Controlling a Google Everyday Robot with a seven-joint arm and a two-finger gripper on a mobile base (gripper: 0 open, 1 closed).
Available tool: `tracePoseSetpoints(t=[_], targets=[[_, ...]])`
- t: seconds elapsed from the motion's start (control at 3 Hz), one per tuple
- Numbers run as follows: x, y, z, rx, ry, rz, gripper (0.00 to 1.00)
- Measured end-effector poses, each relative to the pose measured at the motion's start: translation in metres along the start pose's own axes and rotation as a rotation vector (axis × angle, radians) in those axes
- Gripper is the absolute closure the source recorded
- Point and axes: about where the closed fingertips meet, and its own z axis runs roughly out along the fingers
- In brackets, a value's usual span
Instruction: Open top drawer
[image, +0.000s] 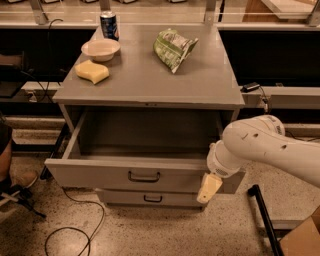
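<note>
The top drawer (100, 172) of the grey metal cabinet stands pulled far out, and its inside shows empty. Its small black loop handle (144, 176) sits at the middle of the front. A narrower drawer (150, 198) with its own handle is closed below it. My gripper (209, 188) hangs at the end of the white arm (270, 147), against the right end of the top drawer's front, right of the handle and not on it. Only a cream fingertip shows.
On the cabinet top (145, 80) lie a yellow sponge (92, 71), a white bowl (100, 49), a blue can (108, 24) and a green chip bag (173, 47). A black cable (75, 232) loops on the floor at the left. A person's leg (10, 165) is at the left edge.
</note>
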Motion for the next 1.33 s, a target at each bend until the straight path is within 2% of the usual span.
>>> tracePoseSetpoints(t=[0.33,1.0,1.33], targets=[[0.007,0.000,-0.022,0.034,-0.009,0.010,0.00],[0.034,-0.004,-0.124,0.235,-0.046,0.046,0.00],[0.038,-0.003,-0.131,0.245,-0.045,0.050,0.00]])
